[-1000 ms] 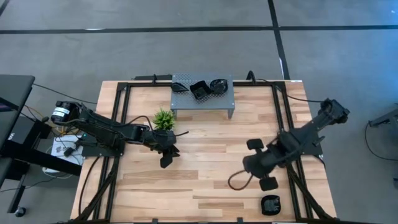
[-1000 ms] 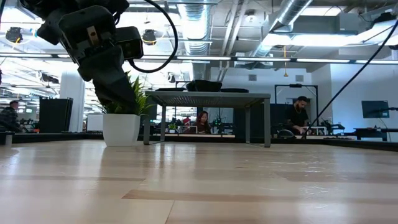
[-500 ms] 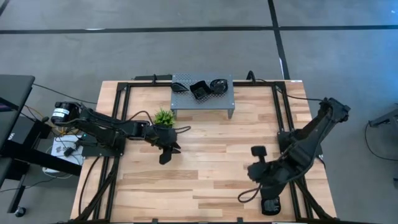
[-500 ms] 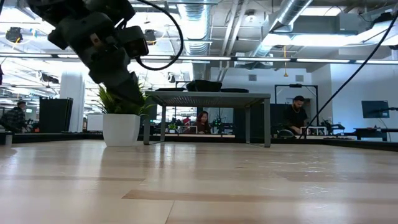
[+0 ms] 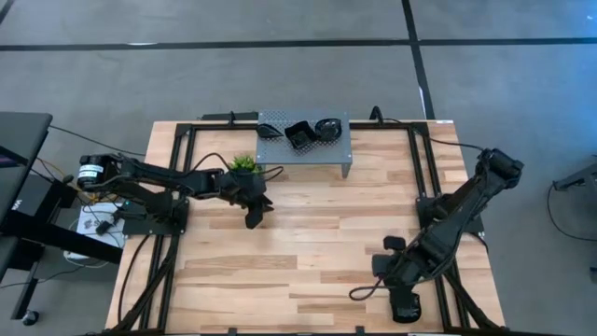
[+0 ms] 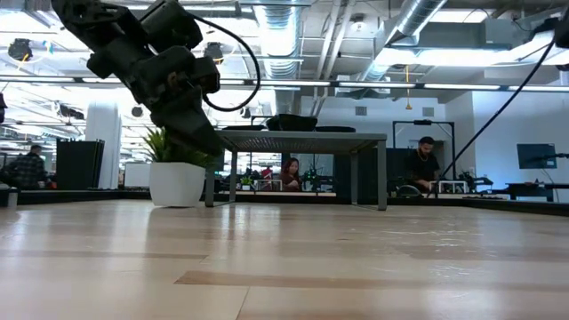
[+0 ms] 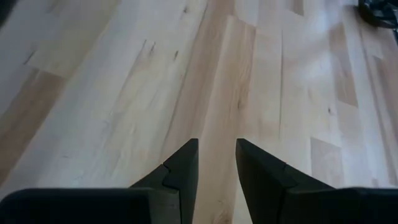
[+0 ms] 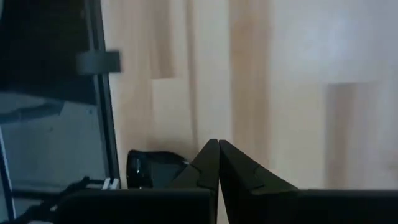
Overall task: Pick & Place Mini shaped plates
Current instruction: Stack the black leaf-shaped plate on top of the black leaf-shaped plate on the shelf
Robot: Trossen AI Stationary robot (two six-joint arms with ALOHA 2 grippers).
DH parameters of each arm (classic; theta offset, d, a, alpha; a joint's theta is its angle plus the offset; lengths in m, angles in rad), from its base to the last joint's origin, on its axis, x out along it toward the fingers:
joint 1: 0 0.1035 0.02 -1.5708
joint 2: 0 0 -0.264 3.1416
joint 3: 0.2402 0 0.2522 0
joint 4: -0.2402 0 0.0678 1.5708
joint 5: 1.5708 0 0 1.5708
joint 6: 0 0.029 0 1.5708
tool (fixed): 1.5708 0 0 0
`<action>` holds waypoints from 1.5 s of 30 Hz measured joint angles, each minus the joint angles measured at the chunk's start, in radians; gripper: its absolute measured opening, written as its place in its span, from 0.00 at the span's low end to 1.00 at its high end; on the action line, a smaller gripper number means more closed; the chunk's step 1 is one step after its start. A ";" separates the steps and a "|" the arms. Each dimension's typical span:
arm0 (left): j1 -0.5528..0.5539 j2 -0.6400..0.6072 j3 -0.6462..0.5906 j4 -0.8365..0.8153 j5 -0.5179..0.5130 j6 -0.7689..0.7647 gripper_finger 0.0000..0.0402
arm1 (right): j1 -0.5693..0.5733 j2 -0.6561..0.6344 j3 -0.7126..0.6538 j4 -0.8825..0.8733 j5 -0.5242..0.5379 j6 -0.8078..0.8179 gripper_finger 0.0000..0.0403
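three mini shaped plates (image 5: 300,133) in row across stand (image 5: 340,149)

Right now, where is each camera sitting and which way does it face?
High view: above the table, looking down at a slant; both arms show, with the stand and plates at the far edge.
Low view: at tabletop height, looking level at the stand and plant; the left arm hangs in.
Left wrist view: on the left arm, facing bare wood past the open left gripper.
Right wrist view: on the right arm, facing the table edge past the shut right gripper.
High and low views share stand and plant.
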 joint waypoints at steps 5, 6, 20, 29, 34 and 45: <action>-0.011 0.000 0.000 0.000 0.009 -0.004 0.27 | 0.021 0.107 -0.001 0.073 -0.061 -0.061 0.00; -0.018 0.000 0.000 0.000 0.015 -0.016 0.27 | 0.021 0.130 0.000 0.084 -0.078 -0.078 0.00; -0.069 0.000 0.001 0.025 0.024 -0.025 0.27 | -0.098 0.310 0.052 -0.007 -0.382 0.078 0.02; -0.069 0.000 0.001 0.026 0.024 -0.025 0.27 | -0.116 0.298 0.052 -0.005 -0.554 0.180 0.15; -0.069 0.000 0.001 0.026 0.024 -0.025 0.27 | -0.080 0.299 0.031 0.001 -0.454 0.183 0.24; -0.069 0.000 0.000 0.026 0.024 -0.025 0.27 | -0.012 0.300 -0.042 0.097 -0.427 0.238 0.43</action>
